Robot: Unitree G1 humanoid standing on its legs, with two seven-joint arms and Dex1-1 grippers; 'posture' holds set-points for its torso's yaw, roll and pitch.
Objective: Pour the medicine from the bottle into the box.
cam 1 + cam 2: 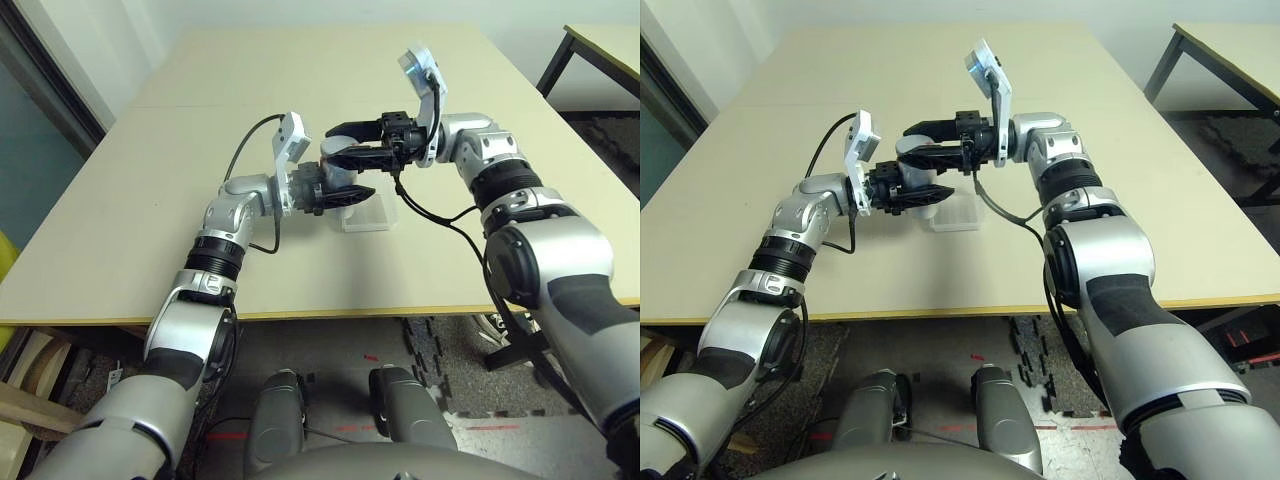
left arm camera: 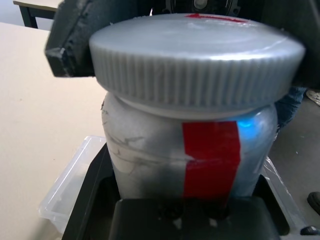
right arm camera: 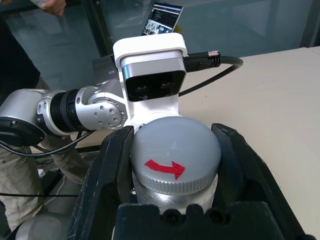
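The bottle (image 1: pixel 335 180) is gripped upright by the left hand (image 1: pixel 345 195) around its body, just above the clear box (image 1: pixel 368 215) on the bench (image 1: pixel 150 180). Its ribbed cap (image 3: pixel 175 160) is being clamped by the right hand (image 3: pixel 175 165) from the side.

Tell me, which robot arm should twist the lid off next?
The right. Its pincer is already closing around the ribbed silver cap, while the left pincer is shut on the silvery bottle with the red stripe, holding it steady above the clear plastic box.
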